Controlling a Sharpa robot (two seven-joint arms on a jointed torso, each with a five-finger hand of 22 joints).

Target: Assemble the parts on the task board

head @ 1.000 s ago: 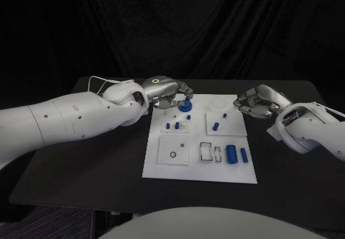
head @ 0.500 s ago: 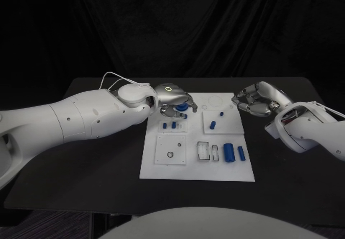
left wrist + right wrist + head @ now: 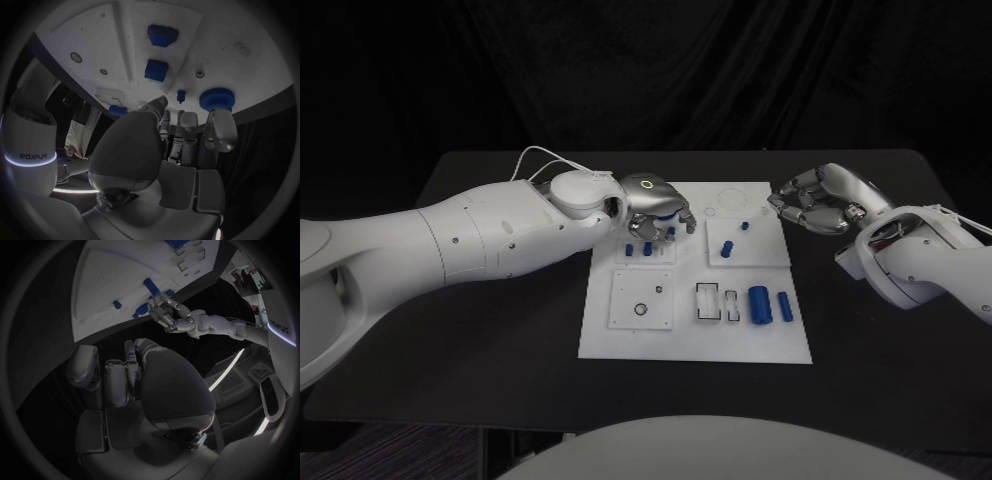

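The white task board [image 3: 697, 340] lies mid-table. My left hand [image 3: 653, 203] hangs low over its far left corner, fingers pointing down at the board. A round blue knob [image 3: 217, 98] stands at the board's edge; one fingertip [image 3: 219, 125] touches it, while the thumb [image 3: 157, 105] is apart from it beside a small blue peg [image 3: 181, 95]. The knob [image 3: 685, 223] is not held. My right hand [image 3: 819, 205] hovers off the board's far right corner, fingers curled in on nothing.
Two blue blocks [image 3: 639, 250] sit just in front of the left hand. Small pegs [image 3: 731, 250] stand on the right plate. A large blue cylinder [image 3: 762, 305] and a thinner one [image 3: 788, 308] lie near the board's front right. Black table [image 3: 473, 330] surrounds the board.
My left hand has come down and nearer over the board's far left corner; the blue knob has stayed where it was. The right hand has barely moved.
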